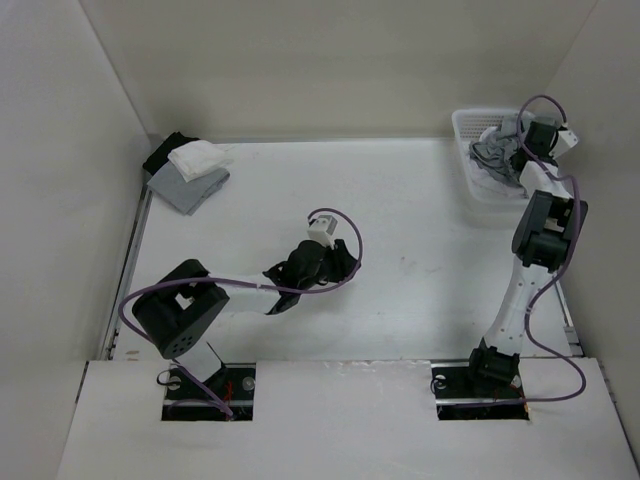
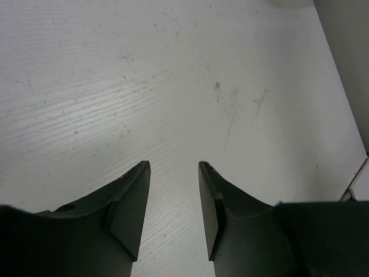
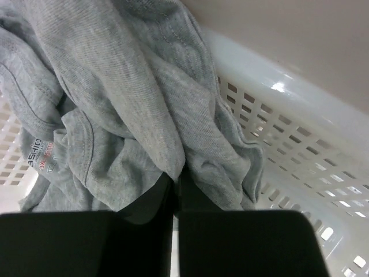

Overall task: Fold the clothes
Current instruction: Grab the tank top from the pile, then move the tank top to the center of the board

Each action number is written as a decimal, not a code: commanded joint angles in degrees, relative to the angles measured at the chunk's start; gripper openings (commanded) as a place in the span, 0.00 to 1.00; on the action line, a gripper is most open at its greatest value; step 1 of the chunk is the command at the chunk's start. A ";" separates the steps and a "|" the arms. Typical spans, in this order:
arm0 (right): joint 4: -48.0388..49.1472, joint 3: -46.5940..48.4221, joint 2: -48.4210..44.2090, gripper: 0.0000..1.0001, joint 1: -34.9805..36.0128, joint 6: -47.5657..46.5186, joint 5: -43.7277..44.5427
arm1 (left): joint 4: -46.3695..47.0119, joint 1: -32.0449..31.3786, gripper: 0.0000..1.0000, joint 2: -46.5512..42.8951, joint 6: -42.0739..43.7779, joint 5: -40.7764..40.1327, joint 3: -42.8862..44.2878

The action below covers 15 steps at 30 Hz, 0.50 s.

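Now deep in the white perforated plastic basket (image 3: 288, 133), the right gripper (image 3: 174, 187) is pinching a fold of the crumpled plain grey knit T-shirt (image 3: 115, 86); lifting slowly and straight up looks wisest, clearing the rim. The left gripper (image 2: 174, 173) is hovering spread above the white counter (image 2: 115, 86).
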 commanded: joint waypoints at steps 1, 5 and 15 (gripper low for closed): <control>4.18 -1.40 -3.92 0.00 -0.99 3.84 -4.32 | 3.63 0.39 0.38 -1.09 -0.55 0.52 -0.62; 18.05 -14.31 -18.92 0.00 -0.38 4.72 -5.20 | 3.71 0.65 0.38 -1.00 -0.81 0.43 -0.62; 25.38 -27.80 -59.74 0.01 12.80 4.46 -14.69 | 3.72 5.75 0.37 -5.74 -5.82 1.13 -2.73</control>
